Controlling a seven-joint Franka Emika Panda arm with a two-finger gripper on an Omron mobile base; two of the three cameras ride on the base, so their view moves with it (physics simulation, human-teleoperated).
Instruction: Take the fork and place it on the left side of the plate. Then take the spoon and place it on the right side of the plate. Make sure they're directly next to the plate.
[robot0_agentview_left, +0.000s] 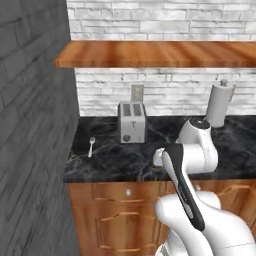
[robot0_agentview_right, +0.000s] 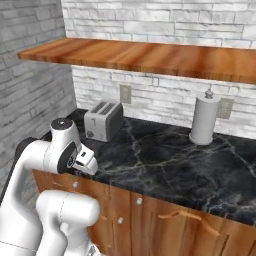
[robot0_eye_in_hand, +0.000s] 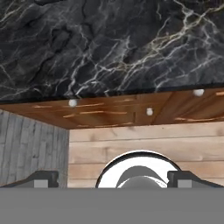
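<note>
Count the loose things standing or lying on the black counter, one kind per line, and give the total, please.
Toaster: 1
Paper towel roll: 1
Small piece of cutlery, left of the toaster; too small to tell fork from spoon: 1
Total: 3

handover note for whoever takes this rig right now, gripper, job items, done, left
Gripper: open, empty, over the front edge of the black counter.
A small silver utensil lies on the counter left of the toaster; too small to tell fork from spoon.
No plate is visible in these frames.
Done: nothing placed.
Left: find the plate, set fork at its left, spoon at its right.
</note>
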